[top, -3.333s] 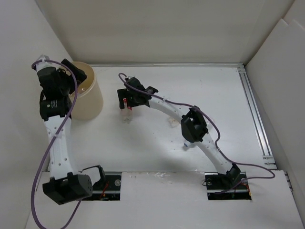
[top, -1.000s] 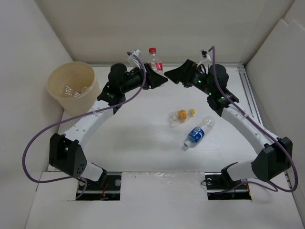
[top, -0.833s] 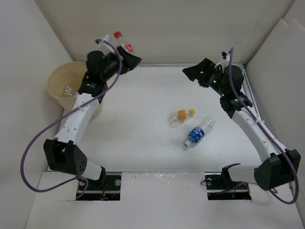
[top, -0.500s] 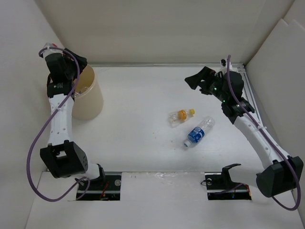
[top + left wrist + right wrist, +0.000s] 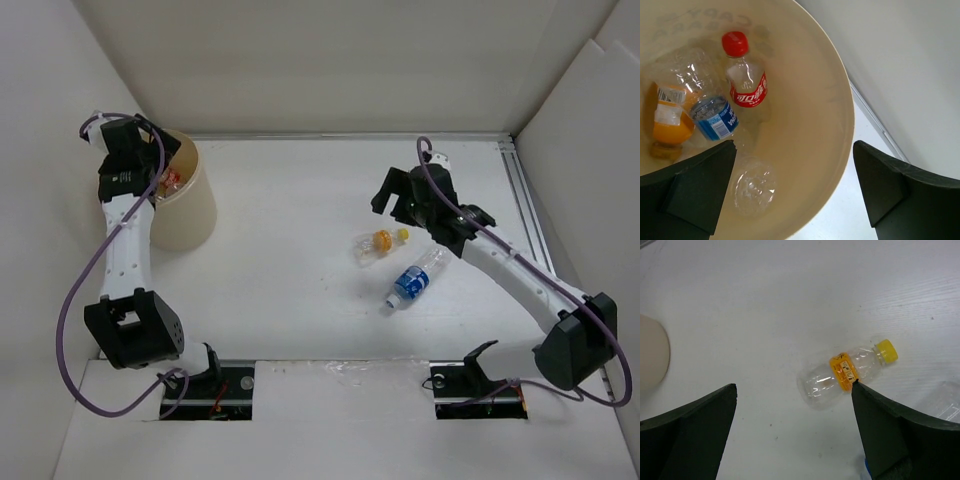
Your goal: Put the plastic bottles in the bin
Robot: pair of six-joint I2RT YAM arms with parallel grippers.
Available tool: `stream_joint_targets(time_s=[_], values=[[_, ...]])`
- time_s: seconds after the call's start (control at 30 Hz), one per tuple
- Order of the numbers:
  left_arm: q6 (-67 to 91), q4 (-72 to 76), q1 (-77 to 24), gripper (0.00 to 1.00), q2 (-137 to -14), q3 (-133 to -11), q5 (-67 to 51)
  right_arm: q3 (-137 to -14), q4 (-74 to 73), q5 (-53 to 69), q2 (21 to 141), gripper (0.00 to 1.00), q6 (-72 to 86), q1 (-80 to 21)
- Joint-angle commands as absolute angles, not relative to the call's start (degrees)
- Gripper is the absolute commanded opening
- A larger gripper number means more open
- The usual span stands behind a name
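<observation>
Bin (image 5: 190,215): at 10 o'clock on the table (image 5: 300,310); holds four bottles, the red-capped bottle (image 5: 742,75) among them.
Left gripper (image 5: 795,192): fingers spread, empty, hung over the bin mouth so a drop lands inside.
Yellow-capped bottle (image 5: 847,371): lying flat, mid-table.
Blue-labelled bottle (image 5: 415,277): near its 4 o'clock.
Right gripper (image 5: 792,427): fingers spread above the yellow-capped bottle, probably lining up a pick.

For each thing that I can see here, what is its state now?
Bin: upright, partly filled.
Red-capped bottle: inside the bin, capped.
Yellow-capped bottle: lying on the table, capped.
Blue-label bottle: lying on the table.
Left hand: open, empty, over the bin.
Right hand: open, empty, facing the yellow-capped bottle.
</observation>
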State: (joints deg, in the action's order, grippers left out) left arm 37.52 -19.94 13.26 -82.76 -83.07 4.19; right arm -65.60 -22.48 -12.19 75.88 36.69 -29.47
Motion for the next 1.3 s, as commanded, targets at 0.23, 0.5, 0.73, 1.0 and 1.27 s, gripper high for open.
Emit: stream_joint_targets(time_s=[0.23, 0.5, 0.73, 1.0, 1.27], values=[[32.62, -19.60, 11.08, 1.00, -71.81, -83.94, -0.08, -70.84, -30.77, -25.42, 84.63, 1.00, 60.55, -32.00], [26.20, -16.88, 11.07, 1.00, -69.26, -83.94, -17.21, -70.93, -31.46, -21.36, 94.74, 1.00, 67.57, -27.43], [24.43, -15.64, 7.04, 1.00, -70.93, -84.99, -22.68, -69.61, -29.18, -19.25, 100.10, 1.00, 69.69, -26.28], [24.43, -14.59, 7.03, 1.00, -73.21, -84.46, -28.82, -67.94, -27.16, -16.88, 107.13, 0.94, 73.74, -26.81], [25.40, -14.15, -0.60, 1.00, -79.80, -85.17, -30.15, -72.23, -23.20, -16.35, 109.07, 0.00, 72.60, -26.81]])
